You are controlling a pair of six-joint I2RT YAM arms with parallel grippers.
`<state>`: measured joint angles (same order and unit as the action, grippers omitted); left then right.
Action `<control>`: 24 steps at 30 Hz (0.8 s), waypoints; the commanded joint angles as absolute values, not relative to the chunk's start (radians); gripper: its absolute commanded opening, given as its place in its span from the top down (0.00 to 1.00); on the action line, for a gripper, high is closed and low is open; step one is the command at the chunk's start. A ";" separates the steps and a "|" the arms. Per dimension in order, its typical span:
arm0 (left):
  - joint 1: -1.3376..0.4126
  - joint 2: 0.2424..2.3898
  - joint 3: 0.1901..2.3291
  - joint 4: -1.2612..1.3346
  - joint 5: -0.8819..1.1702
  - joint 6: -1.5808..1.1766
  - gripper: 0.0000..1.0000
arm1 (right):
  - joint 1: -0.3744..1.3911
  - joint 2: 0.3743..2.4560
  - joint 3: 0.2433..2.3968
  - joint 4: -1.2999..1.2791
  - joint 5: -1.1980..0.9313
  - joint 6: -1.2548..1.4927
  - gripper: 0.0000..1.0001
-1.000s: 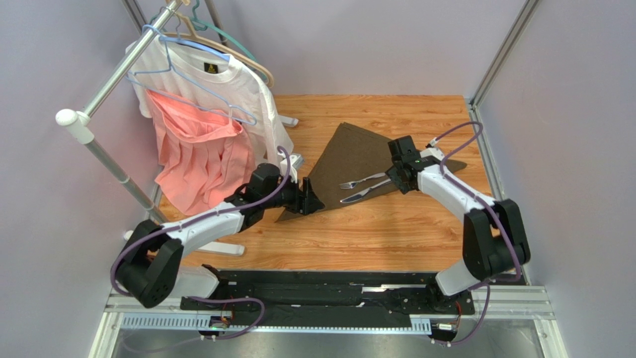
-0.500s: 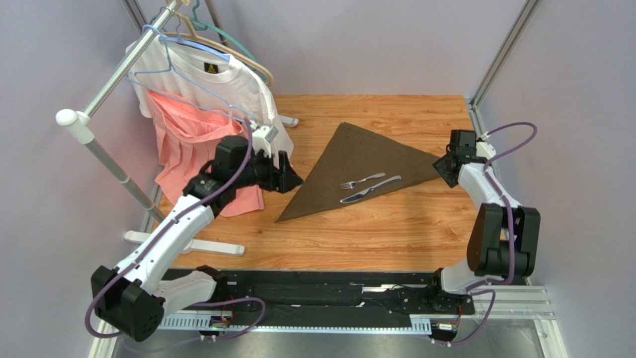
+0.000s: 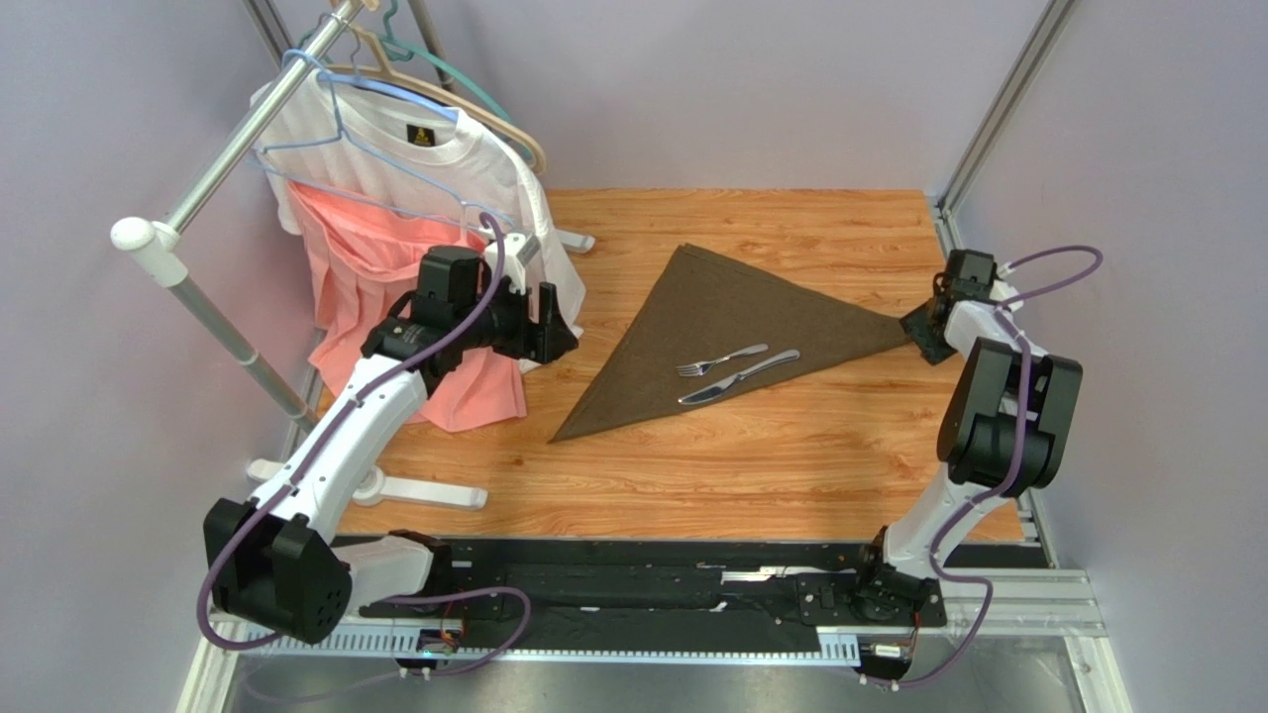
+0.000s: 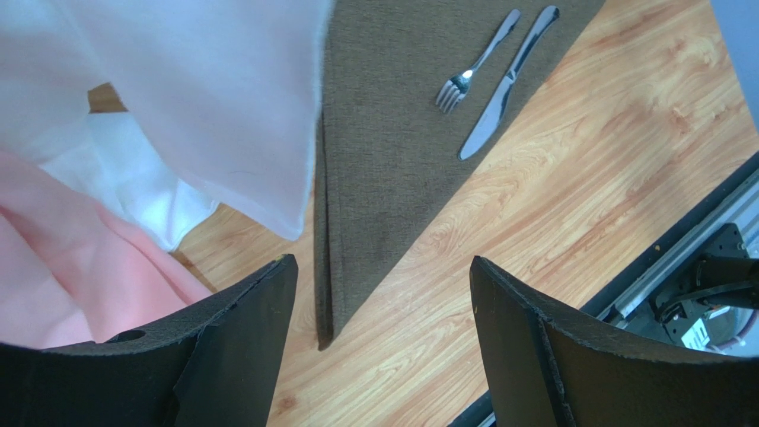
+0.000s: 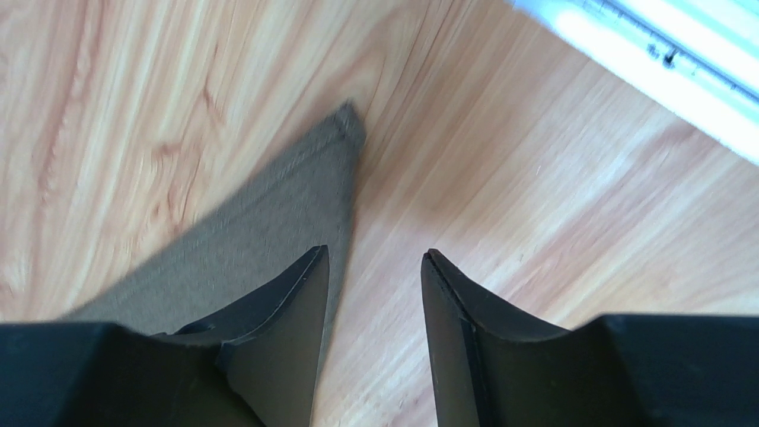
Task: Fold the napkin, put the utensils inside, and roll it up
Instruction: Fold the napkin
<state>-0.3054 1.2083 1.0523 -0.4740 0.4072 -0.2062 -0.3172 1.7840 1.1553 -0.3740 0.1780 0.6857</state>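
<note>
left tool (image 3: 554, 321) is seen released, jaws wide, nothing between them. it is held up off the tabletop (image 3: 744, 476), just beside the hanging white t-shirt (image 3: 447, 164) and pink garment (image 3: 380, 320), left of the napkin's long left edge and not touching it.

in the left wrist view the left tool (image 4: 381, 267) frames the napkin (image 4: 383, 160) from above: the near corner and folded left edge are seen between the fingers (image 4: 240, 338), well below them. t-shirt hem (image 4: 205, 89) and pink cloth (image 4: 53, 267) fill the left of that view.

right tool (image 3: 929, 333) is parked at the napkin's far-right corner, close to the right edge of the tabletop. in the right wrist view the right tool (image 5: 374, 253) is seen parted, bare wood (image 5: 534, 178) showing in the gap. the napkin (image 5: 267, 231) tip lies just ahead of the fingertips; one finger overlaps its edge in view, but contact cannot be told. nothing is clamped.

napkin (image 3: 715, 334) is laid flat on the tabletop, folded into a triangle. fork (image 3: 722, 361) and knife (image 3: 740, 379) are laid side by side on the cloth, fork on the far side, well apart from both tools.
</note>
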 commanded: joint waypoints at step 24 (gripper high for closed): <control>-0.224 1.224 1.025 -0.406 0.496 -0.204 0.21 | -0.437 1.960 1.232 -0.186 -0.037 0.650 0.60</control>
